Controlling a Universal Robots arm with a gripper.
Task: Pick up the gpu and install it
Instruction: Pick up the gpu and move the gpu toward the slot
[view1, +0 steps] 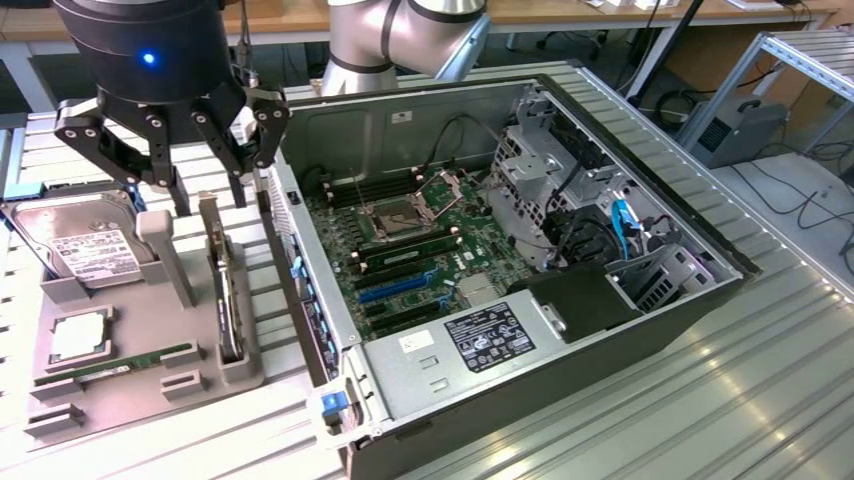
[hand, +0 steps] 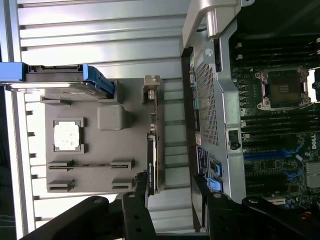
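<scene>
The gpu (view1: 228, 290) stands on edge in a slot of the grey holder tray (view1: 134, 405), beside the open computer case; its silver bracket end points toward the back. In the wrist view the gpu (hand: 153, 160) shows edge-on as a thin dark strip with a green label. My gripper (view1: 203, 185) hangs just above the card's far end, open, with nothing between its black fingers. In the wrist view the gripper (hand: 172, 220) straddles the card's line, one finger (hand: 131, 212) over the tray and the other (hand: 220, 212) over the case wall.
The tray also holds a hard drive (view1: 87, 250), a CPU (view1: 80, 335) and a RAM stick (view1: 120, 365). The open case (view1: 641, 300) lies at the exterior view's right, its motherboard showing blue card slots (view1: 394, 285). The case side wall (view1: 300, 290) rises close beside the gpu.
</scene>
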